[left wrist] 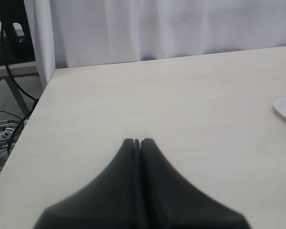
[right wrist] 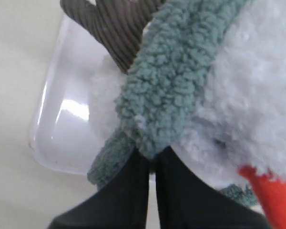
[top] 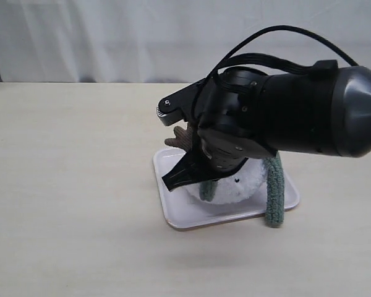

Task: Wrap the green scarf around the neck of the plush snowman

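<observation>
Far to the left, the left gripper (left wrist: 137,141) hangs over the bare table (top: 62,185), its jaws pressed together with nothing between them. It is well apart from the work.

Moving right, the white tray (top: 173,218) holds the plush snowman (top: 240,184), whose brown twig arm (top: 183,137) sticks up beside the right gripper (top: 173,178). This pincer is closed, and the right wrist view shows its tips nipping an edge of the green scarf (right wrist: 181,81) where the strip lies across the snowman's white fluff, just beside the orange nose (right wrist: 271,191).

Further right, one end of the scarf droops down over the tray's rim to the table.

The scarf looks light, limp and fuzzy, so it will likely sag from wherever it is held and cling to the plush rather than slide. A pinch through its full thickness near an end should hold better than a nip on the pile. The snowman looks soft and light too, and a hard tug could tip it.
</observation>
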`<state>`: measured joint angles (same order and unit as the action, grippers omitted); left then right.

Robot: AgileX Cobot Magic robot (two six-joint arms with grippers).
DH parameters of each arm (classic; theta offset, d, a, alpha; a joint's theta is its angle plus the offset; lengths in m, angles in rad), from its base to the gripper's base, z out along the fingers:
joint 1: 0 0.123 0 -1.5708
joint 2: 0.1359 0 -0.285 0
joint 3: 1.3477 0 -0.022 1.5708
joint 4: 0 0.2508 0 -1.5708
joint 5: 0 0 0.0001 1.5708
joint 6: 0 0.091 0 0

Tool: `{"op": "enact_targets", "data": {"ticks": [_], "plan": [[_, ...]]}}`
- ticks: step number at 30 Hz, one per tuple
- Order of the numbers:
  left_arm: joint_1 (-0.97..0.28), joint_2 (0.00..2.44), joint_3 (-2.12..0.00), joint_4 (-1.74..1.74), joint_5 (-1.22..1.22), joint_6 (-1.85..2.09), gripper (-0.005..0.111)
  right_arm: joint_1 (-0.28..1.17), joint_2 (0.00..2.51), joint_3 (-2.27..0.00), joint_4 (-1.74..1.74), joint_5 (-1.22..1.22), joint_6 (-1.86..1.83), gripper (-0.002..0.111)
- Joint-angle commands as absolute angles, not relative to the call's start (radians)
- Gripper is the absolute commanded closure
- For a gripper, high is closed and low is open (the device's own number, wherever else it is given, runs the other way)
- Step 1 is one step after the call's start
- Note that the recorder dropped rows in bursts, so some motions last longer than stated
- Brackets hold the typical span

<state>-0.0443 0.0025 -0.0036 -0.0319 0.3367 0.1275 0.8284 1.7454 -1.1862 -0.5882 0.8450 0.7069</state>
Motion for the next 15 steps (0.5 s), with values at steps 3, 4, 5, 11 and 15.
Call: {"op": "enact_targets", "data": {"ticks": [3,4,5,11,15], "plan": [[-0.040,0.000,0.000,-0.039,0.325,0.129,0.107,0.829,1.731,-1.192,-0.531,0.913,0.613,0.104],[-0.040,0.000,0.000,-0.039,0.325,0.129,0.107,0.829,1.731,-1.192,-0.518,0.903,0.605,0.104],[-0.040,0.000,0.000,-0.039,0.325,0.129,0.107,0.829,1.731,-1.192,-0.510,0.892,0.600,0.104],[-0.040,0.000,0.000,-0.039,0.325,0.129,0.107,0.829,1.745,-1.192,-0.479,0.862,0.584,0.104],[-0.040,0.000,0.000,-0.039,0.325,0.129,0.107,0.829,1.790,-1.192,-0.481,0.889,0.582,0.104]]}}
